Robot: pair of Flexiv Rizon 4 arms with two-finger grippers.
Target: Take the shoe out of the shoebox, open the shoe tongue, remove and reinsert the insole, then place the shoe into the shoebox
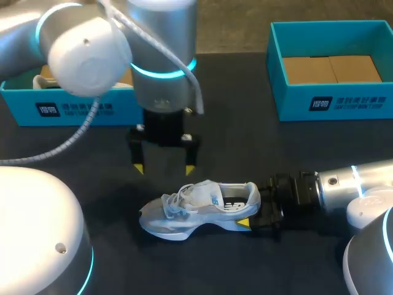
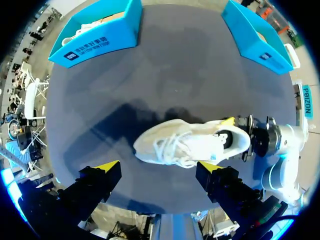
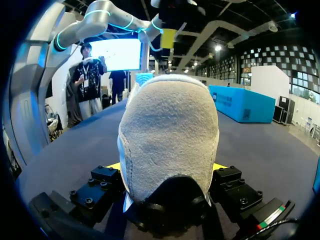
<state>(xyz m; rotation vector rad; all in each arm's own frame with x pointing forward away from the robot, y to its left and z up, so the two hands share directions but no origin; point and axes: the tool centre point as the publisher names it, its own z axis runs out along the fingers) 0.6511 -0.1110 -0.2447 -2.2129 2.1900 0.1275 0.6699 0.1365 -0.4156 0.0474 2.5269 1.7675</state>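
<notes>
The shoe point(image 1: 196, 209) lies on its sole on the dark desk point(image 1: 245, 135), outside both boxes, with its toe toward my left and its heel toward my right. The right hand point(image 1: 250, 208) comes in low along the desk and is clenched on the heel. It has one yellow-tipped finger on each side, and in the right wrist view the padded heel fills the space between them. The left hand point(image 1: 164, 168) hangs just above the laces, its fingers spread wide and touching nothing.

Opening the tongue looks like the step in hand, and the risk is in the grasp. The shoe is pinned only at its soft heel, so a pull on the tongue could pivot the toe or drag the heel out of the right hand. The laces bunch over the tongue. A finger landing on them instead of on the tongue's edge would likely snag a loop and lift the whole shoe. The right hand's fingers also sit close to the collar, which may crowd the opening when the insole has to come out.

The left shoebox point(image 1: 116, 106) sits at the far left, half hidden behind the left arm, which stands between it and the shoe. The right shoebox point(image 1: 331, 101) stands at the far right, well apart, showing a brown cardboard floor.
</notes>
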